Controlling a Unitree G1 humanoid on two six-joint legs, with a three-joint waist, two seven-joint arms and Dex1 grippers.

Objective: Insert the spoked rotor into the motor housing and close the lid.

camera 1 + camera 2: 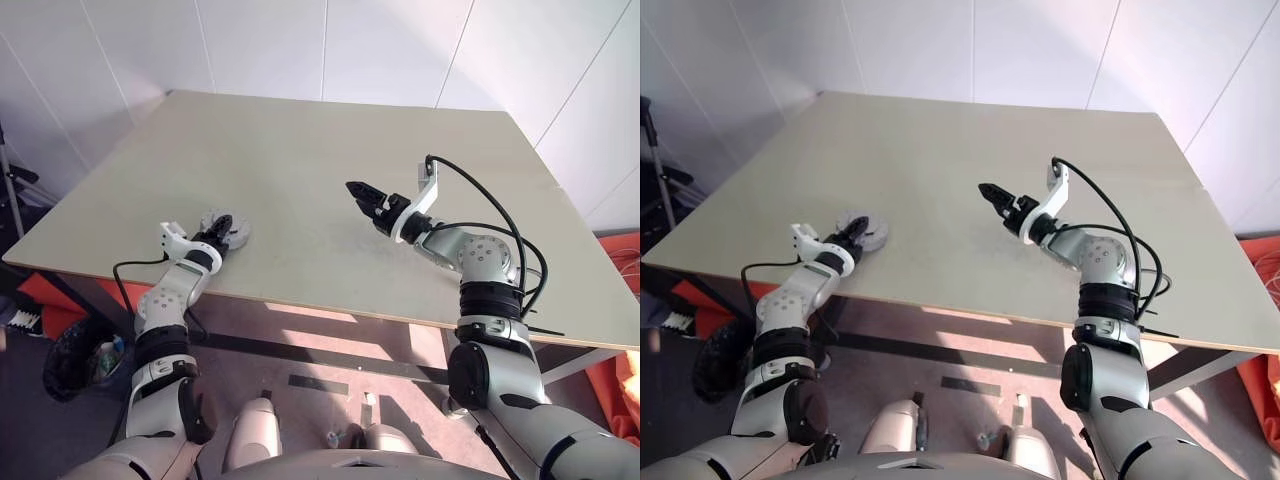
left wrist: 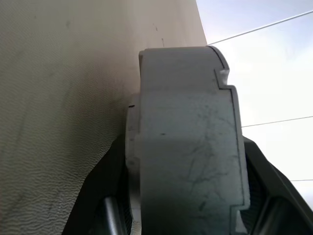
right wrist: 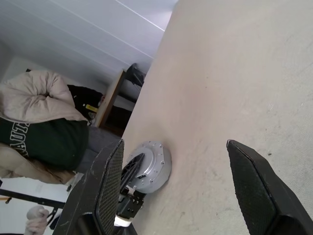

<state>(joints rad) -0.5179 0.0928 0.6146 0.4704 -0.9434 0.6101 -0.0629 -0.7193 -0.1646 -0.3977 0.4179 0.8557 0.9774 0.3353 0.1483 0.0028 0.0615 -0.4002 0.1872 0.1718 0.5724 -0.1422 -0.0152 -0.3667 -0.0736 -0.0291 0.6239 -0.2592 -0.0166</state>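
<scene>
On table (image 1: 330, 160), lid (image 1: 226, 228) lies flat, face up.

Silver-grey arm segments are alternating with black joint bands; white wrist brackets are carrying black-fingered end effectors, left end effector (image 1: 218, 238) and right end effector (image 1: 358, 192), with black cables looping alongside each forearm.

The round grey lid (image 3: 149, 167) looks like matt cast metal, faintly scratched up close. The pale beige table (image 1: 330, 180) has a matt, finely grained top. The right gripper's black fingers (image 3: 257, 183) carry dimpled, rubbery-looking pads.
</scene>
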